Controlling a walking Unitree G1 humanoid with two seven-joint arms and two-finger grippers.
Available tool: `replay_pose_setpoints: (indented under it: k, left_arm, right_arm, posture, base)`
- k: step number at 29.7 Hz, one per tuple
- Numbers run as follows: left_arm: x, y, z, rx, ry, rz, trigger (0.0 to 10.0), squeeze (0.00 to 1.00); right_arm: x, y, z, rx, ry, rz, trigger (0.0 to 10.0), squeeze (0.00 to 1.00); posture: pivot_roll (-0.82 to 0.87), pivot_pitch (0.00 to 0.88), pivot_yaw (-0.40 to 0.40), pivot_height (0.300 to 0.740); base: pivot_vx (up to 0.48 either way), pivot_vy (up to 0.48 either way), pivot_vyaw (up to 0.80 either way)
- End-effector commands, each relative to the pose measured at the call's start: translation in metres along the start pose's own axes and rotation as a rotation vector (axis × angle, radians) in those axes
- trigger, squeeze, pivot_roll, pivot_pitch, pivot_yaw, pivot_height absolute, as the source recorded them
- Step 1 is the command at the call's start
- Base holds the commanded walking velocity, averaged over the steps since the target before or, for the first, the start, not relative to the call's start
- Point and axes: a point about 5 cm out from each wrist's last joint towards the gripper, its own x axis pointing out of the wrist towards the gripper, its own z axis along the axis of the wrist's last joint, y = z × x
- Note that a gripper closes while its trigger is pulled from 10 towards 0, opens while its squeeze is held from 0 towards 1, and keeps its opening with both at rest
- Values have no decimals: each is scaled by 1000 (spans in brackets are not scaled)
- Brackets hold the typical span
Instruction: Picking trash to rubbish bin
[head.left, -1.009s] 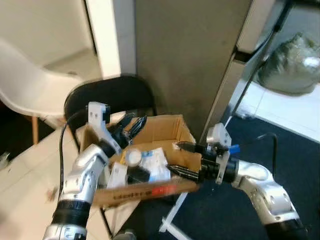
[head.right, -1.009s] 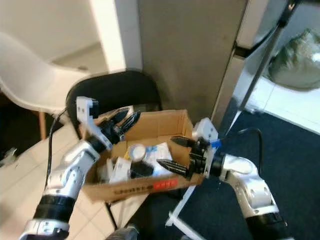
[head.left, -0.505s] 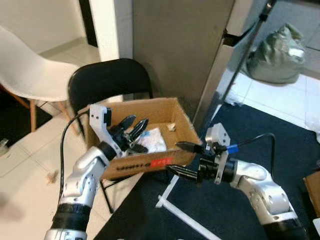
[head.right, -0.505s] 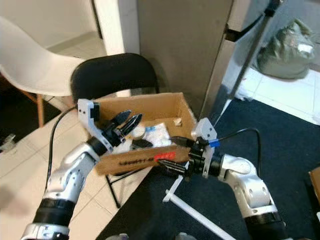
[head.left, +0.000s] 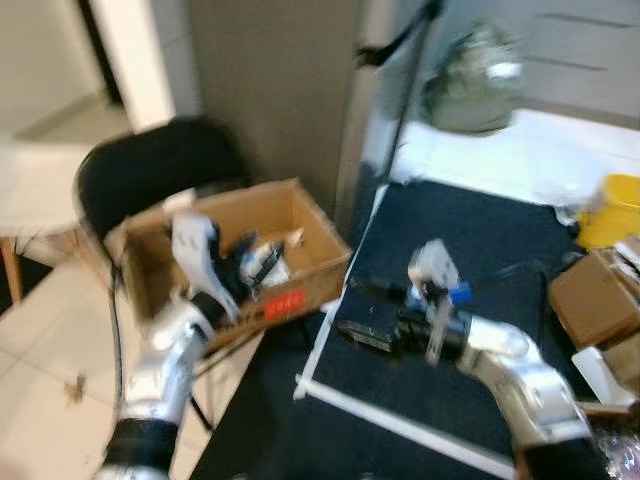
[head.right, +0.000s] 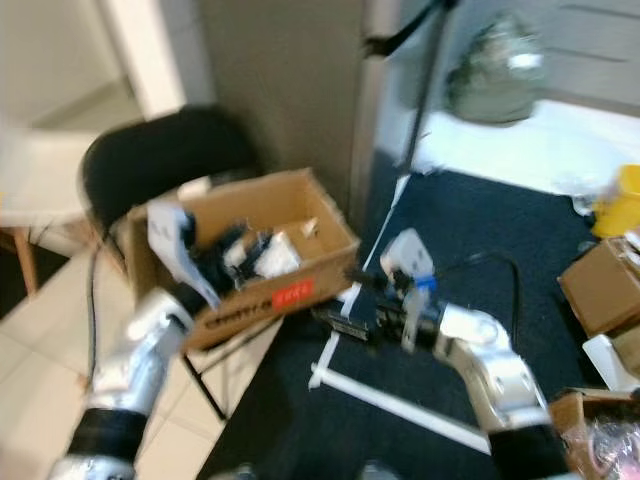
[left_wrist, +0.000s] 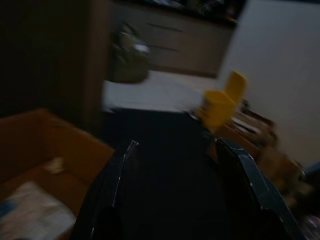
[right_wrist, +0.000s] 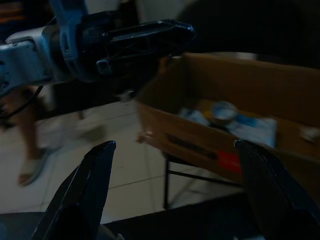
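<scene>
The head views are blurred. A dark navy carpet (head.left: 470, 230) covers the floor ahead on my right; pale floor tiles (head.left: 50, 340) lie on my left. A black folding chair (head.left: 150, 170) stands against the grey wall panel (head.left: 270, 90), and on its seat rests the open brown cardboard box (head.right: 240, 250) serving as the rubbish bin. It holds white and blue crumpled trash (head.right: 268, 258). A red label (head.right: 291, 294) and dark lettering sit on the front wall of the box; the writing is too blurred to read.

My left end effector (head.left: 250, 265) is raised in front of the box, its fingers parted narrowly with nothing between them. My right end effector (head.left: 355, 315) hangs over the carpet just beside the box's right corner, fingers spread wide and empty.

The head views and the left wrist view show further brown cardboard cartons (head.left: 590, 300) at the far right and a grey-green filled sack (head.left: 475, 70) on white flooring beyond the carpet. They also show a yellow plastic container (left_wrist: 220, 102) near those cartons, and the box's inner wall with a pale scrap (left_wrist: 52, 165) in it. The right wrist view shows the box front from the carpet side, with my left end effector in front of it, and a person's foot in a light shoe (right_wrist: 32, 167) on the tiles.
</scene>
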Motion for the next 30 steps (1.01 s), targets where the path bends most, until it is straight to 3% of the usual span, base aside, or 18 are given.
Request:
replay_pose_setpoints:
  k: [1,10,18,30]
  left_arm:
    - [-3,2,-2,15,7,17,10000,0]
    - [-7,0,-3,85,1,48,10000,0]
    - [-9,-3,-2,87,1,52,10000,0]
    - [-15,-8,-3,130,18,67,10000,0]
  right_arm:
    - [0,-4,2,-8,-9,-27,10000,0]
    - [9,-17,21,-13,-124,-162,10000,0]
    - [17,-19,18,72,-207,-261,10000,0]
    - [23,-18,17,69,-231,-356,10000,0]
  posture:
    - [3,0,6,740]
    - [9,0,2,740]
    - [5,0,2,740]
    - [4,0,7,740]
  base:
    - [0,0,-788]
    - [0,0,-784]
    - [0,0,-781]
    - [0,0,-781]
